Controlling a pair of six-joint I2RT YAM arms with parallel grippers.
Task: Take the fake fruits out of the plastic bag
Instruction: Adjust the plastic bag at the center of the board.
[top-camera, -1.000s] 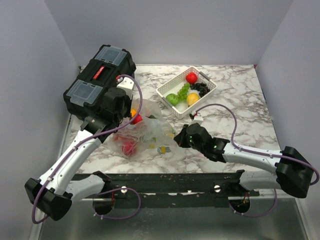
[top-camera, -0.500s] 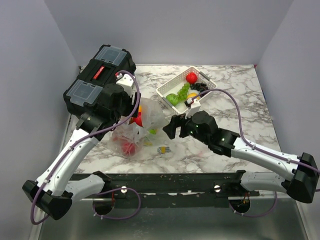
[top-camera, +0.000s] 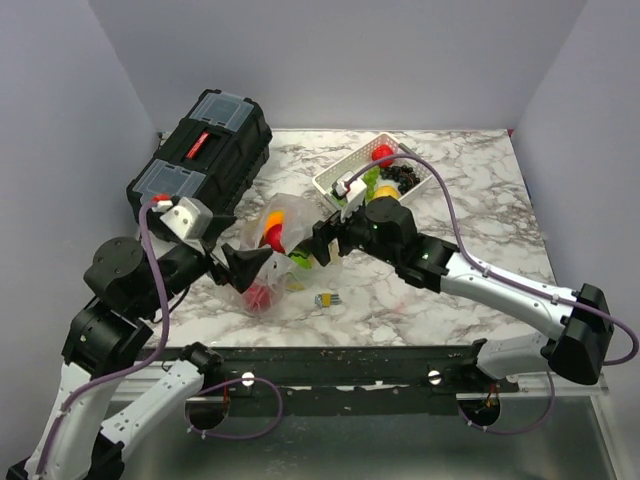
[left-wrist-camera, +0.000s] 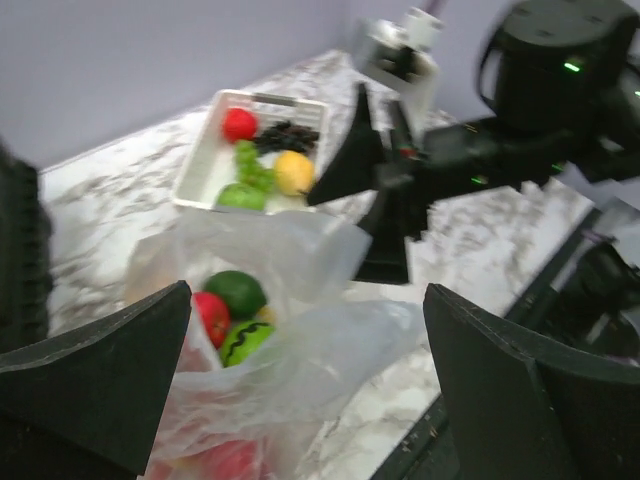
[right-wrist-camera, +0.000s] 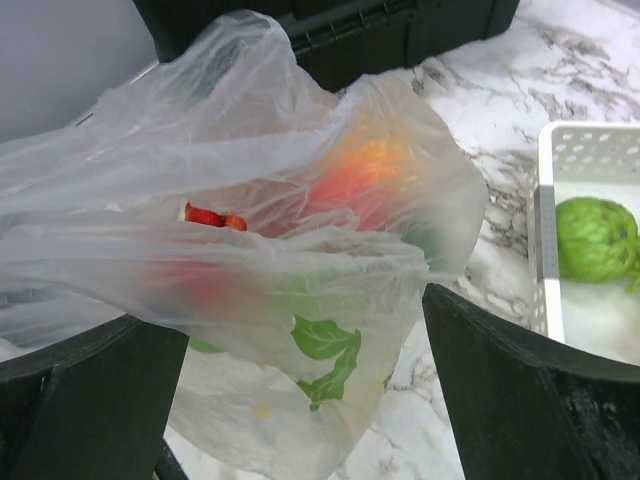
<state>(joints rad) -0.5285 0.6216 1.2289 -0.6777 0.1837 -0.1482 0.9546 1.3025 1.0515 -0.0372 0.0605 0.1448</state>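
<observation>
The clear plastic bag (top-camera: 285, 243) lies crumpled on the marble table with fake fruits inside: a red-orange one (top-camera: 272, 233), a red one (top-camera: 258, 295) and green ones (top-camera: 303, 260). My left gripper (top-camera: 240, 268) is open at the bag's left side, holding nothing. Its wrist view shows the bag (left-wrist-camera: 310, 350) ahead of the wide jaws, with a lime (left-wrist-camera: 235, 292), a red fruit (left-wrist-camera: 212, 315) and a striped green fruit (left-wrist-camera: 243, 340). My right gripper (top-camera: 325, 240) is open at the bag's right side. The bag (right-wrist-camera: 250, 260) fills its view, an orange-red fruit (right-wrist-camera: 360, 175) blurred inside.
A white slotted basket (top-camera: 418, 157) behind the right gripper holds more toy fruits, among them a green one (right-wrist-camera: 597, 240). A black toolbox (top-camera: 200, 150) stands at the back left. A small yellow-grey piece (top-camera: 326, 299) lies on the table in front of the bag.
Both grippers were shut and have opened. The left arm has moved up. The right gripper has moved up to the bag's right side.
</observation>
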